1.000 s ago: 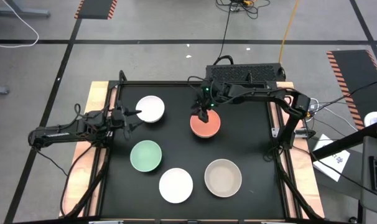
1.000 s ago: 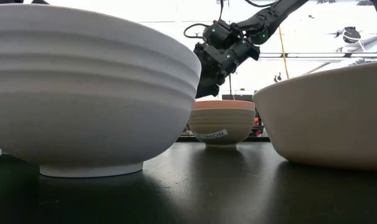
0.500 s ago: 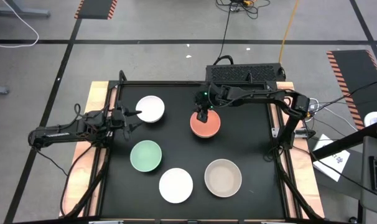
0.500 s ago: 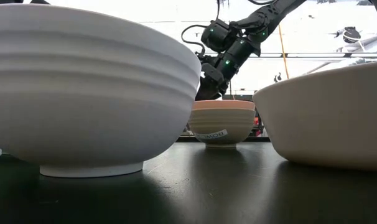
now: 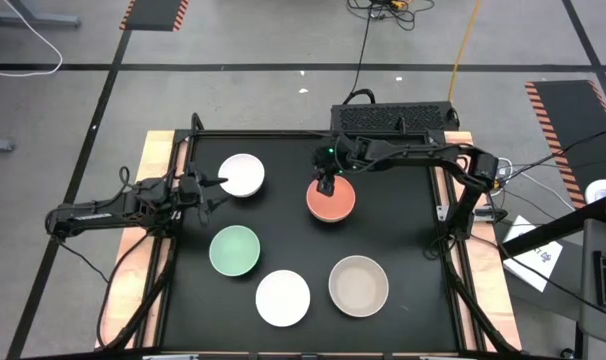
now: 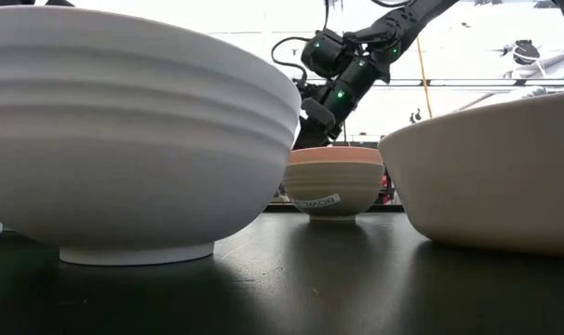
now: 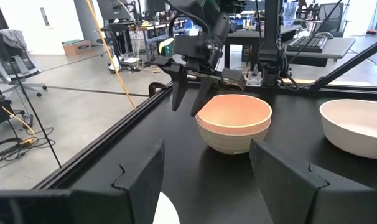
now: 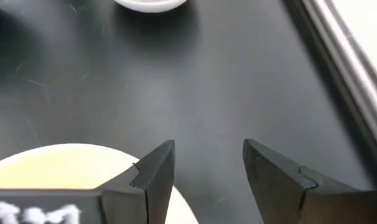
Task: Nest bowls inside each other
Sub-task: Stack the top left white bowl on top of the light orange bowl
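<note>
So the left gripper (image 5: 215, 184) sat near the left edge of the worktop (image 5: 403, 230), fingers spread wide and holding nothing, tips just beside the white bowl (image 5: 242, 174) up by the far edge. The mint green bowl (image 5: 234, 250) was a bit nearer the front, and the second white bowl (image 5: 283, 298) sat close to the front edge. The right gripper (image 5: 325, 185) hung over the far-left rim of the orange-coral bowl (image 5: 331, 201), fingers (image 7: 178, 87) apart, not pinching anything. The beige bowl (image 5: 358, 284) was toward the front-right. Nothing was nested except the coral one, which looked stacked in a pale bowl (image 7: 229, 139).
</note>
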`<action>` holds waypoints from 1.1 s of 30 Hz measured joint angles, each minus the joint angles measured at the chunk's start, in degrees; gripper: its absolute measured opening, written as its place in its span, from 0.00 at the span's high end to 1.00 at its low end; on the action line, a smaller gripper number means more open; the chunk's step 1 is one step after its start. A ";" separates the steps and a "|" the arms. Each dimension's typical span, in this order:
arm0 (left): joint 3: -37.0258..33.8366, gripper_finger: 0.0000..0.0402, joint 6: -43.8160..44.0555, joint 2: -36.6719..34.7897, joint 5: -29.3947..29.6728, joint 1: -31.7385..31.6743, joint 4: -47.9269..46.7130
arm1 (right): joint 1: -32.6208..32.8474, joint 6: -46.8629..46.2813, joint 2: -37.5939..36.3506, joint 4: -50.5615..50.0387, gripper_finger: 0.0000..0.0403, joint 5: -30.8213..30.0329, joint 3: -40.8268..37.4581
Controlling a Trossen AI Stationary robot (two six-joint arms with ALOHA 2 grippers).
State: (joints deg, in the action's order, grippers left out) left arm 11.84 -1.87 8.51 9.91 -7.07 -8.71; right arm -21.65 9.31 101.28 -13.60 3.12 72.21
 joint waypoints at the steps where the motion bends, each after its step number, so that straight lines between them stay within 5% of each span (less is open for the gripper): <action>1: 0.00 0.40 0.06 0.00 0.00 0.00 0.00 | 0.03 0.93 -0.50 0.03 0.55 -0.15 -0.03; 15: 0.00 0.40 -0.59 0.00 0.00 -0.02 0.76 | 0.03 0.69 -15.00 5.08 0.55 16.47 -5.92; 20: 0.16 0.40 -1.04 0.00 0.02 -0.01 1.35 | -0.08 -3.77 -28.07 12.48 0.55 18.18 -17.10; 33: 3.06 0.40 -5.89 -0.02 -2.07 -0.02 2.44 | 0.18 -15.78 -64.46 13.28 0.55 16.35 -42.40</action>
State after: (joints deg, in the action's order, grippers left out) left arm 14.90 -7.76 8.49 7.84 -7.09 -6.27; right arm -21.47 -6.47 36.82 -0.32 19.46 29.82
